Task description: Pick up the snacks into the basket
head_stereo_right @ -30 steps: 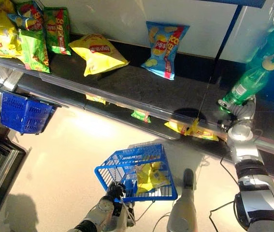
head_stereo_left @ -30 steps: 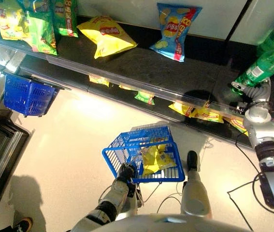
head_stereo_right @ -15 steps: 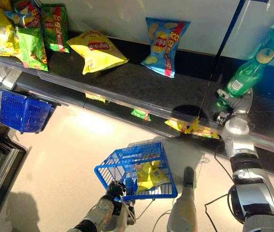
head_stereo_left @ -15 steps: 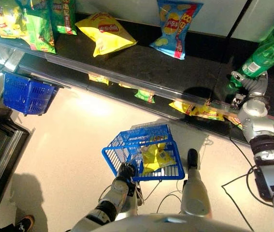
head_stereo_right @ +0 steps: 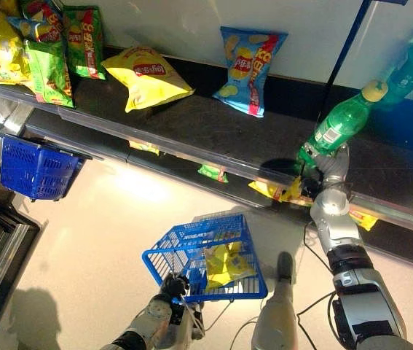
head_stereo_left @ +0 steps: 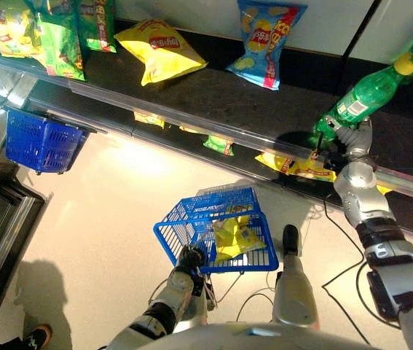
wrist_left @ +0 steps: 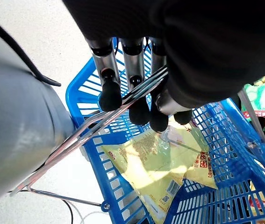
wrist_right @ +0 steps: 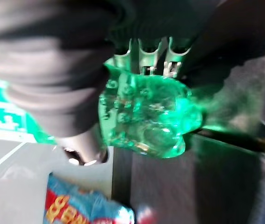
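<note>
A long dark shelf (head_stereo_left: 213, 95) runs across the top. On it lie a yellow chip bag (head_stereo_left: 161, 51), a blue chip bag (head_stereo_left: 264, 36) and some green and yellow bags (head_stereo_left: 38, 36) at the far left. More snack bags (head_stereo_left: 293, 166) sit on the lower shelf under it. A blue basket (head_stereo_left: 38, 142) hangs by the left end.

Down on the pale floor (head_stereo_left: 104, 219) hangs another blue basket (head_stereo_left: 253, 259). The left hand (head_stereo_left: 190, 260) has its fingers (wrist_left: 139, 105) curled around the basket's wire handle (wrist_left: 90, 128). 2 yellow snack packs (wrist_left: 158, 163) lie inside.

The right hand (head_stereo_left: 346, 138) grips the bottom of a green bottle (head_stereo_left: 359, 98), tilted over the shelf's front edge.
</note>
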{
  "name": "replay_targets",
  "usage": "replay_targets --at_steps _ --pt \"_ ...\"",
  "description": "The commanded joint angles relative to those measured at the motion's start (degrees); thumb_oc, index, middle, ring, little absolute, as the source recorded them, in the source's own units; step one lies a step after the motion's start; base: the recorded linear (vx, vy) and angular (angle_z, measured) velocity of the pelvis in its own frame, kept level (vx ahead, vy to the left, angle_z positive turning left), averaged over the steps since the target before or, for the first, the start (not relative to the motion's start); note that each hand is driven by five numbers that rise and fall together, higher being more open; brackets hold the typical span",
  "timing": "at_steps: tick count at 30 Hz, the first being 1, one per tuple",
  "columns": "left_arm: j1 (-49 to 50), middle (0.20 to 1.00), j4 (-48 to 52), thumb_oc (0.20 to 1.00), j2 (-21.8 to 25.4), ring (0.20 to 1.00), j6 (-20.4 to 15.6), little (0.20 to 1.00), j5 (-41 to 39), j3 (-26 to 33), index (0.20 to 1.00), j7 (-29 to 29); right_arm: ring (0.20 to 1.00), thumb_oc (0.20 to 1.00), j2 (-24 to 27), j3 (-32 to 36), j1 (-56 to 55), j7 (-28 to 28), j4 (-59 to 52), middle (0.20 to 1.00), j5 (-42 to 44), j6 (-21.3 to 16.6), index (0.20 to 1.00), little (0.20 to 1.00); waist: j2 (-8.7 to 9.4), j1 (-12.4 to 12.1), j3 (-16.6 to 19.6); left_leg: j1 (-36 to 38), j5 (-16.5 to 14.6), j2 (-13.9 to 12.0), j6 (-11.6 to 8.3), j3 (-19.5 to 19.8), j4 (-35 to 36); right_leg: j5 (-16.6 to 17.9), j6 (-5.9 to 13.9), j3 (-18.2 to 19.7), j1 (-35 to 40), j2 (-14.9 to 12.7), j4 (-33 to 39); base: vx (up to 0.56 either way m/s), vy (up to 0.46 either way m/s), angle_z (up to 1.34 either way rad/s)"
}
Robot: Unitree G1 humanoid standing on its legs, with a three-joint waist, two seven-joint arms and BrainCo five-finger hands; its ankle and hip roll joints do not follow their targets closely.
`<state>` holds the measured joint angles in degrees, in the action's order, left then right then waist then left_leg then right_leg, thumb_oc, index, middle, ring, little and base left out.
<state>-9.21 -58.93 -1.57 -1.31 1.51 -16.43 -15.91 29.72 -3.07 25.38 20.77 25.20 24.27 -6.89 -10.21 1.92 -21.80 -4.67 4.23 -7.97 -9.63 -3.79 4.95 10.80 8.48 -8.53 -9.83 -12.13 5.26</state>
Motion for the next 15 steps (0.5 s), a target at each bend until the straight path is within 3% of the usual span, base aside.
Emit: replay_targets --at_steps 1,7,15 --pt "0.60 0.200 -6.76 0.200 7.74 0.200 4.24 0.200 4.38 -0.62 0.200 -3.69 0.200 0.200 -2.11 4.74 -5.02 -2.81 -7.08 0.200 -1.86 -1.47 0.200 0.200 3.88 -1.58 0.95 -3.60 0.57 6.51 4.15 0.14 0.05 -1.69 0.89 -1.15 -1.87 0.40 -1.33 0.03 -0.026 0.04" --pt "0.94 0.200 -7.31 0.200 8.19 0.200 4.55 0.200 5.16 2.39 0.200 -3.17 0.200 0.200 -1.17 10.58 -13.32 -4.99 -17.28 0.200 -1.28 -2.78 0.200 0.200 5.63 -0.63 2.21 -2.36 0.02 6.11 4.11 -0.07 0.05 -2.16 0.93 -1.22 -0.66 0.81 -1.28 0.03 -0.026 0.05" --pt "2.42 0.200 -8.26 0.200 9.32 0.200 4.45 0.200 6.24 5.85 0.200 -0.32 0.200 0.200 0.77 17.11 -21.92 -15.25 -32.95 0.200 8.40 -4.94 0.200 0.200 7.58 0.63 6.08 0.23 -1.07 5.41 3.88 -0.67 0.05 -3.10 0.83 -0.68 1.56 1.44 -0.93 0.06 -0.019 -0.03"
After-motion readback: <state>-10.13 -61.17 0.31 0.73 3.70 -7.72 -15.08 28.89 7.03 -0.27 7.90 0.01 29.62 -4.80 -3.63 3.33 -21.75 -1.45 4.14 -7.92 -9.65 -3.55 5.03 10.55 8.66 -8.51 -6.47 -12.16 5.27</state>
